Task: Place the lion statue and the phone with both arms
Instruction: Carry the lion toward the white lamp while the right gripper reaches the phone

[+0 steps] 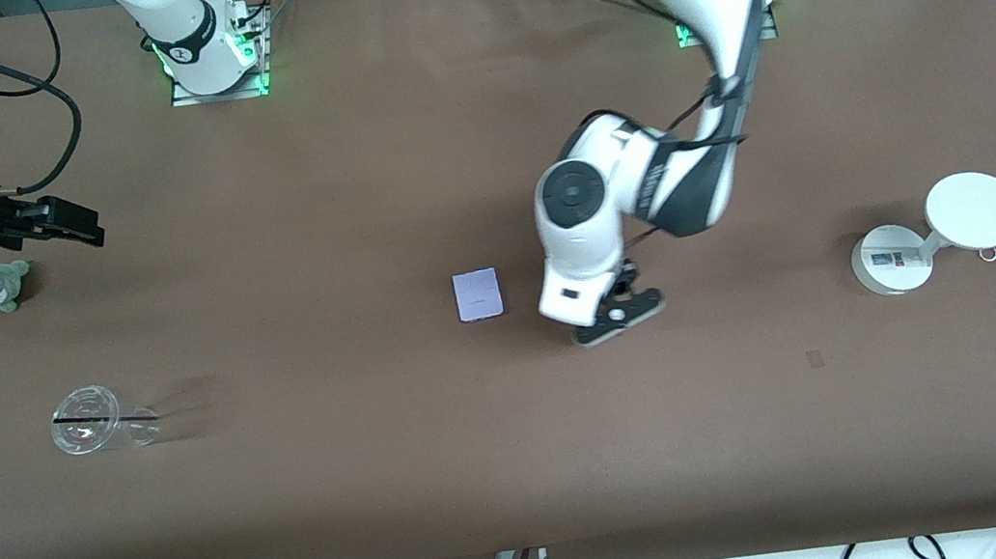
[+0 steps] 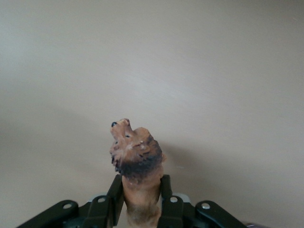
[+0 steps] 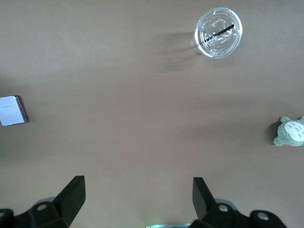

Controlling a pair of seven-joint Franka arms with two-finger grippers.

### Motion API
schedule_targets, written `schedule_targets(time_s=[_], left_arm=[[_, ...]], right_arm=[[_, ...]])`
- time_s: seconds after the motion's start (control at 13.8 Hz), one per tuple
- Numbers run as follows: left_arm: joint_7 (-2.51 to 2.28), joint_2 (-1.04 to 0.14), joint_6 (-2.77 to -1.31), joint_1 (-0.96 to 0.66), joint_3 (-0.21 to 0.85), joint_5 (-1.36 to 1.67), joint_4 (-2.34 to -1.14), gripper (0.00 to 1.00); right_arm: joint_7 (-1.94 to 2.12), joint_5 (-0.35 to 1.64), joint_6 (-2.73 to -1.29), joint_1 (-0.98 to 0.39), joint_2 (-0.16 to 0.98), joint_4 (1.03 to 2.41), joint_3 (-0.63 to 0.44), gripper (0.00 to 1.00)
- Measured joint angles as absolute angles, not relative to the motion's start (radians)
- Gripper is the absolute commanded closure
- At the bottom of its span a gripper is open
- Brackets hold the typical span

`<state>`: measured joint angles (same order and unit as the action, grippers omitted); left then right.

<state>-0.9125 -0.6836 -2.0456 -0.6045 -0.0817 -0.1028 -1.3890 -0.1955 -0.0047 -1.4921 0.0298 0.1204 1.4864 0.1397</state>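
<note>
My left gripper (image 2: 141, 202) is low at the middle of the table (image 1: 391, 489), and its two fingers (image 2: 115, 194) pinch the lion statue (image 2: 137, 161) by its body. Only the left wrist view shows this lion, with its muzzle and dark mane above the fingers; in the front view my own arm hides it. The phone (image 1: 478, 295) lies flat just beside this gripper, toward the right arm's end. My right gripper (image 3: 137, 197) waits with fingers spread wide near the table edge at the right arm's end, above a grey-green plush (image 3: 289, 131). A clear plastic cup (image 1: 92, 421) lies nearer to the front camera.
</note>
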Motion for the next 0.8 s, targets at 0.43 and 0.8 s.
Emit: schedule_targets(time_s=[0.43, 0.8], left_arm=[[-0.590, -0.431, -2.038, -0.388, -0.084, -0.100, -1.687, 1.00], [-0.392, -0.360, -2.154, -0.222, -0.084, -0.100, -1.879, 1.00]], right_arm=[[-0.191, -0.005, -1.440, -0.046, 0.189, 1.493, 0.149, 0.00], [-0.224, -0.003, -1.496, -0.123, 0.253, 1.492, 0.152, 0.00]])
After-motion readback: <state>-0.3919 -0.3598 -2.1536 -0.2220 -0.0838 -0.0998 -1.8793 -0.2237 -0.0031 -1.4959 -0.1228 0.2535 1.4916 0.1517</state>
